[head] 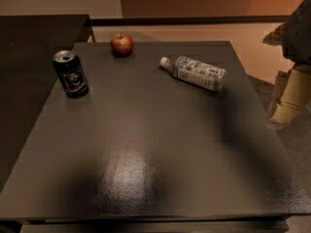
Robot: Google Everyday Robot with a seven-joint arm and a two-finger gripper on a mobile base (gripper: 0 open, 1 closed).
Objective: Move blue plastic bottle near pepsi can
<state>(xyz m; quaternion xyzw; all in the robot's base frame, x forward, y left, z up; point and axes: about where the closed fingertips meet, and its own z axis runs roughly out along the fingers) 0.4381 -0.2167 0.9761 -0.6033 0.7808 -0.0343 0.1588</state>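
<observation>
The blue plastic bottle [197,73] lies on its side at the back right of the dark table [146,144], with its white cap pointing left. The pepsi can [71,74] stands upright at the back left of the table, well apart from the bottle. My gripper [284,108] hangs at the right edge of the view, past the table's right side, to the right of the bottle and a little nearer than it. It holds nothing that I can see.
A red apple [121,44] sits at the back edge of the table, between the can and the bottle. Another dark surface [29,47] adjoins on the left. A pale floor and an orange wall lie behind.
</observation>
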